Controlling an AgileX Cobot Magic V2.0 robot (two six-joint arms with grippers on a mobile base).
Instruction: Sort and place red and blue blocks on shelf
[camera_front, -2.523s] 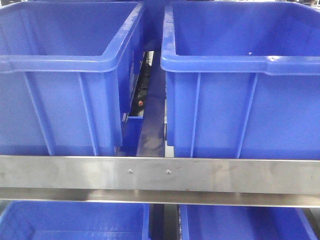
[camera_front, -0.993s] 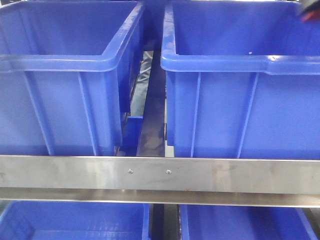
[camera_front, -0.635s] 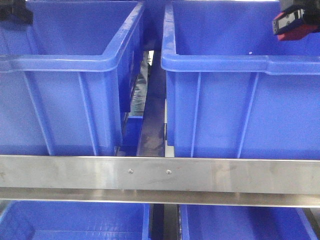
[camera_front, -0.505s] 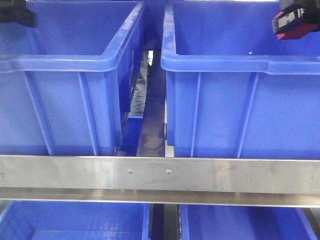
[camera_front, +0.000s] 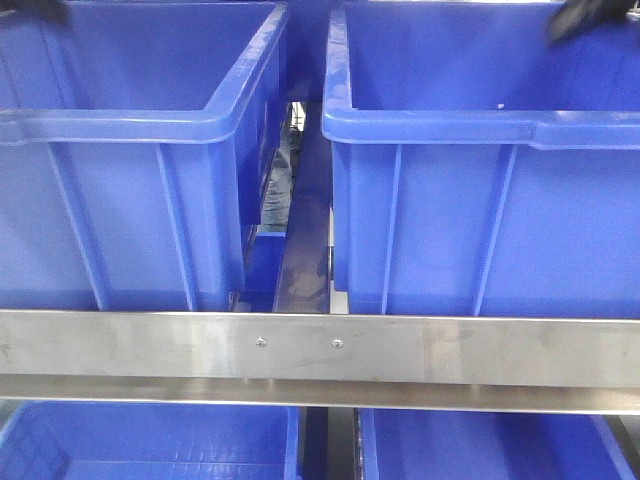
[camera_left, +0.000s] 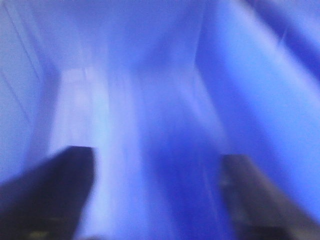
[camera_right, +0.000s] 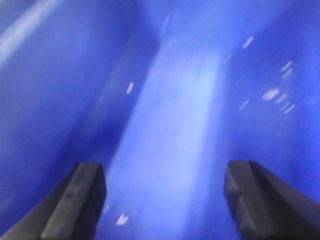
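Observation:
The shelf shows as a brushed-steel front rail (camera_front: 420, 345) with two small screws. No red or blue block shows in any view. My left gripper (camera_left: 155, 200) is open and empty, its dark fingers (camera_left: 50, 195) wide apart over blurred blue bin plastic. In the front view it is a dark smear (camera_front: 35, 8) at the top left. My right gripper (camera_right: 167, 200) is open and empty too, its fingers (camera_right: 75, 200) spread over a blue bin interior. In the front view it is a dark blur (camera_front: 590, 15) at the top right.
Two large blue bins stand side by side on the upper tier, left (camera_front: 120, 200) and right (camera_front: 480, 220), with a narrow gap (camera_front: 300, 240) between them. Two more blue bins sit below the rail, left (camera_front: 150, 445) and right (camera_front: 490, 445).
Half a second ago my right gripper held a red block over the right bin; now that gripper is a dark blur and no red shows. The left gripper has moved down.

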